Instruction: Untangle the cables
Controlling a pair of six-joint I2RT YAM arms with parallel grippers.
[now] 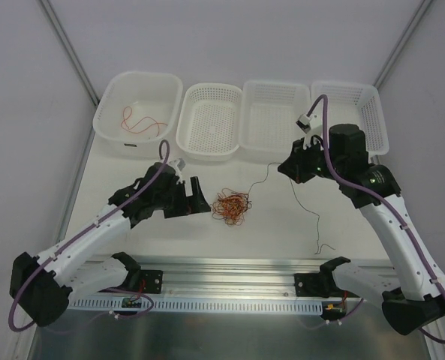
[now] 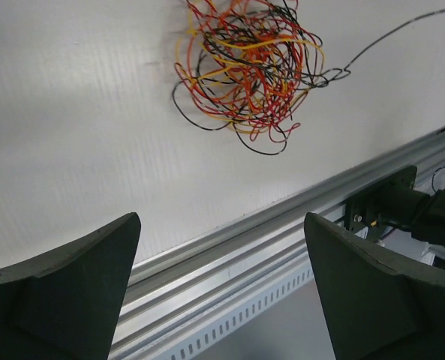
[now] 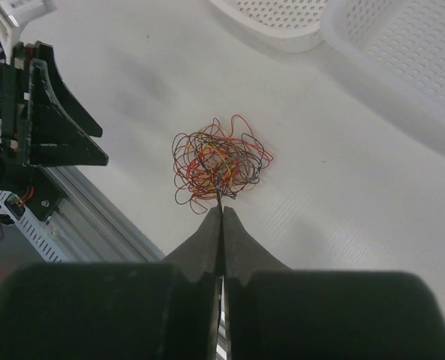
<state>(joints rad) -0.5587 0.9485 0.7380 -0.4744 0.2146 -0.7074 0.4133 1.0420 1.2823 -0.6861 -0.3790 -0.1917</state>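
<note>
Smooth white counter (image 1: 267, 232), pale walls (image 1: 19, 112); left pincer (image 2: 222, 225) spread, wiry tangle of thin red, orange, black cables (image 2: 245, 67) just ahead of it; right pincer (image 3: 221, 214) pinching a black strand (image 1: 317, 225) off that tangle; perforated plastic baskets (image 1: 205, 155) beyond both.

The white table (image 1: 169, 240) carries a small tangle (image 1: 232, 205) of red, orange and black cables near its middle. A black strand (image 2: 391, 35) leaves the tangle toward the right, and a thin black end curls on the surface near the metal rail (image 1: 230, 264) at the near edge. Four white baskets (image 1: 209, 154) stand side by side along the far edge
</note>
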